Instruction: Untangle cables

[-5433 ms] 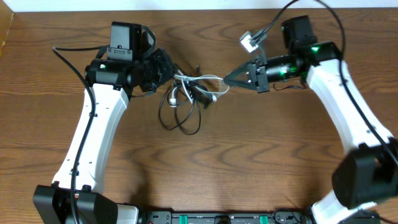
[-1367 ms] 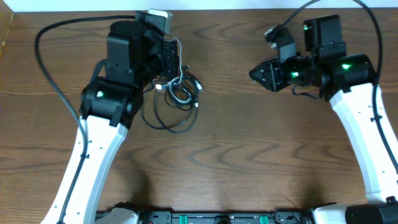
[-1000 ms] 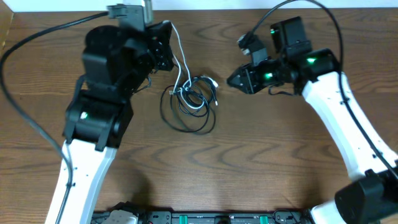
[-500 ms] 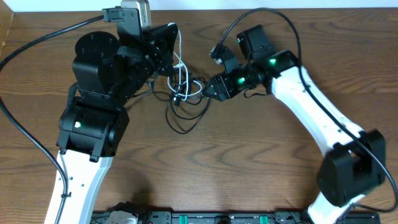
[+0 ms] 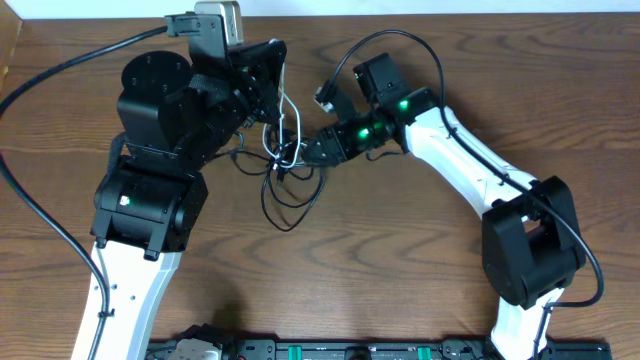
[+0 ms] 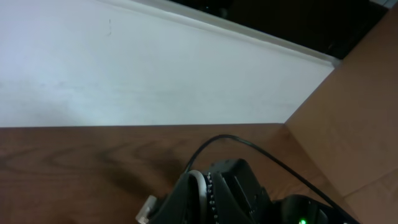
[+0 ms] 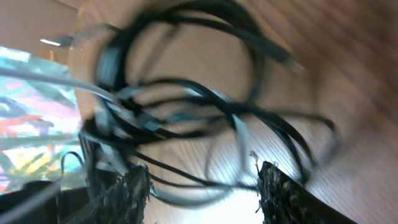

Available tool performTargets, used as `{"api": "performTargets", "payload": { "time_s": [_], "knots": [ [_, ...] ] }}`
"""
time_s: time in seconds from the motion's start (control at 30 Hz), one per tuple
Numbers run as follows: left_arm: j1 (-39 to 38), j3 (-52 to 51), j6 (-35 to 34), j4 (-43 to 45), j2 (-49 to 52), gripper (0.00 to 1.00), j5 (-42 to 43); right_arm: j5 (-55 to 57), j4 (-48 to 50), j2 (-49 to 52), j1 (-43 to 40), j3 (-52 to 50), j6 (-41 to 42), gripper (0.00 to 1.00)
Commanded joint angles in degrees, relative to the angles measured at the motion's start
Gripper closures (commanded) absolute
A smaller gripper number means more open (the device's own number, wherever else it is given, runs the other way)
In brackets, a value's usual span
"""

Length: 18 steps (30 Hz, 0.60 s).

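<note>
Left end effector (image 5: 272, 62) pinches the white cable (image 5: 284, 105), arm raised high.
Right end effector (image 5: 311, 151), arm stretched across the bench (image 5: 400, 280), jaws parted, meets black cable (image 7: 273, 114) loops just ahead.

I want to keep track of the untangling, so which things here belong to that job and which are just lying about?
Part of the job:
white cable, rising out of the knot
black cable, looping on the table

Just there:
thick black wires fixed to the arms
black strip with green parts along the table's near edge
</note>
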Motion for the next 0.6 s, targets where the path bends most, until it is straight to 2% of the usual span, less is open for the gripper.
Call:
{"api": "performTargets", "payload": {
  "time_s": [0.0, 0.1, 0.23, 0.4, 0.57],
  "knots": [
    [0.02, 2.14, -0.11, 0.39, -0.28, 0.92, 1.11, -2.62, 1.77, 0.11, 1.14, 0.07, 5.90, 0.46],
    [0.02, 2.14, -0.13, 1.01, -0.31, 0.93, 1.09, 0.02, 0.76, 0.68, 2.08, 0.07, 7.41, 0.53],
    [0.17, 2.16, -1.27, 3.93, -0.81, 0.92, 1.11, 11.13, -2.73, 2.21, 3.87, 0.07, 14.38, 0.74],
    [1.55, 2.16, -3.80, 7.80, -3.34, 0.93, 1.11, 17.05, -3.52, 3.93, 3.78, 0.07, 19.54, 0.78],
    [3.04, 2.16, -3.93, 9.35, -6.49, 0.92, 0.61, 19.71, -3.50, 5.75, 2.23, 0.07, 23.02, 0.88]
  ]
}}
